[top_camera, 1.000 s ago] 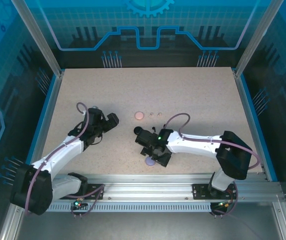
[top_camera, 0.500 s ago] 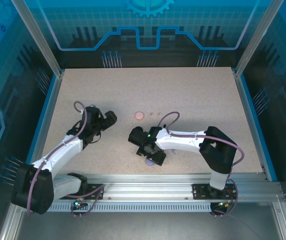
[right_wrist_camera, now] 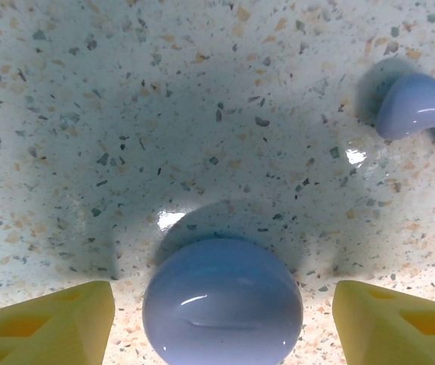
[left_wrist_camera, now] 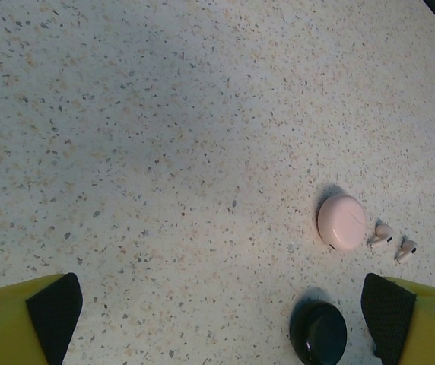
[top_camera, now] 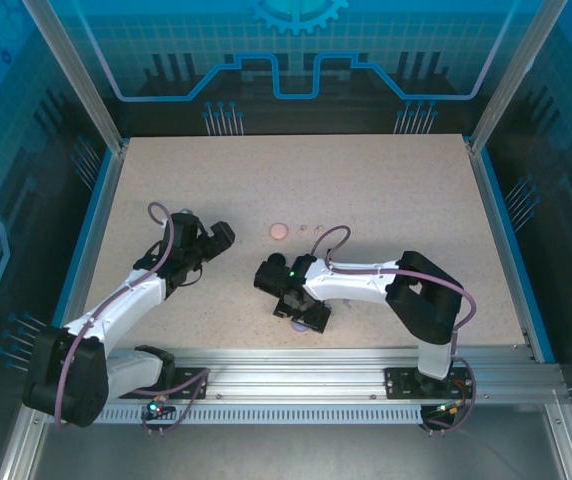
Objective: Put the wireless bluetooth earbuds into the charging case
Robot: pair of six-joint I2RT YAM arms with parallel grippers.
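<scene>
- Top external and both wrist views, tally of cases: three, all small and round. They are a pale pink round case [left_wrist_camera: 341, 222], a glossy black round case [left_wrist_camera: 318, 333] and a lilac round case [right_wrist_camera: 223, 300].
- Earbuds in view include a first pale pink stemmed earbud [left_wrist_camera: 382, 233], a second pale pink earbud [left_wrist_camera: 407, 249] and two lilac curved earbuds [right_wrist_camera: 423, 110].
- Surface: speckled cream table top [top_camera: 366, 180] with blue edging and an aluminium rail [top_camera: 296, 365] along the near side. Blue lit wall panels [top_camera: 296, 60] carry circuit lines.
- The pink pair lies loose on the table just beside the pink case. Seen from the left wrist, their long axes are near parallel, slanting up to the right.
- One lilac earbud lies loose, up and right of the lilac case in the right wrist view. Its end is cut off at the edge, so I cannot tell its axis.
- Left gripper [left_wrist_camera: 221, 312]: fingers spread wide, nothing between them.
- Right gripper [right_wrist_camera: 223, 319]: yellow fingers straddle the lilac case, with a gap on each side.
</scene>
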